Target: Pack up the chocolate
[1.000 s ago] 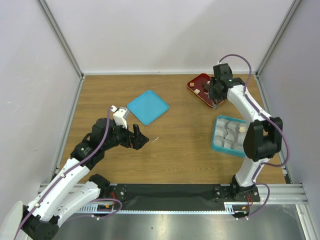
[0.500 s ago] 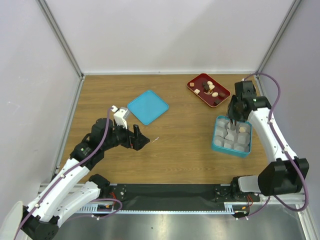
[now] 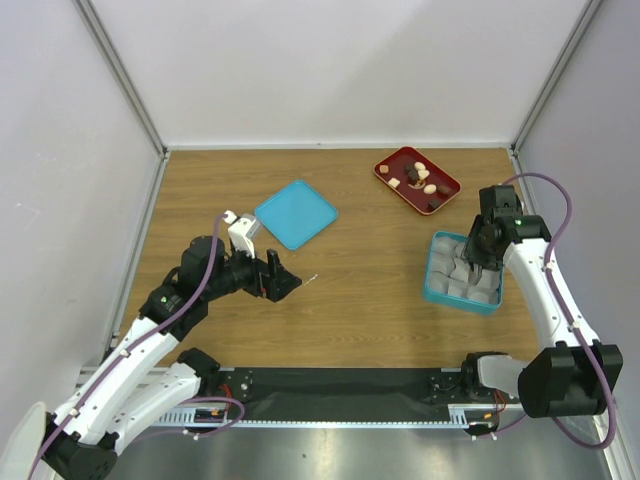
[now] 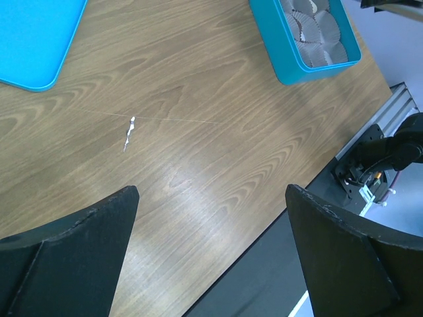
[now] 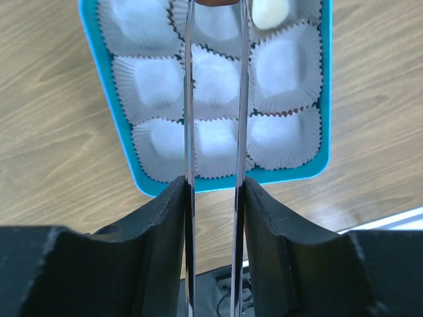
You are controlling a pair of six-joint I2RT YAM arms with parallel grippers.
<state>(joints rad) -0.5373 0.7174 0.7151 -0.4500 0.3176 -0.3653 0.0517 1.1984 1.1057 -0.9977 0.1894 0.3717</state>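
The step in hand reads as placing one piece. The right gripper [image 5: 215, 6] hangs over the teal compartmented box [image 5: 106, 82], which sits near the right edge of the wooden bench [image 3: 350, 280]. Its long thin fingers [image 5: 188, 99] are drawn close but not pressed together. At the top edge of the right wrist view they seem to pinch a small dark brown chocolate piece [image 5: 215, 2], of which only a sliver shows. The tips point along the middle column of white pleated paper cups [image 5: 215, 79]. One cream-white rounded chocolate piece [image 5: 271, 12] already lies in the cup just beside them, toward the box's right wall; the other cups in view look unfilled.

The remaining loose chocolate pieces [image 3: 425, 180], brown, tan and cream, lie on the dark red tray [image 3: 395, 163] toward the far right corner of the bench, so packing looks to be at an early stage.

The next move likely calls for lowering the tips squarely into one cup without catching its pleats, then parting the fingers just enough to drop the piece.

The left gripper [image 4: 211, 198] is spread wide with nothing between its fingers, hovering above bare wood near the flat teal lid [image 3: 296, 213].
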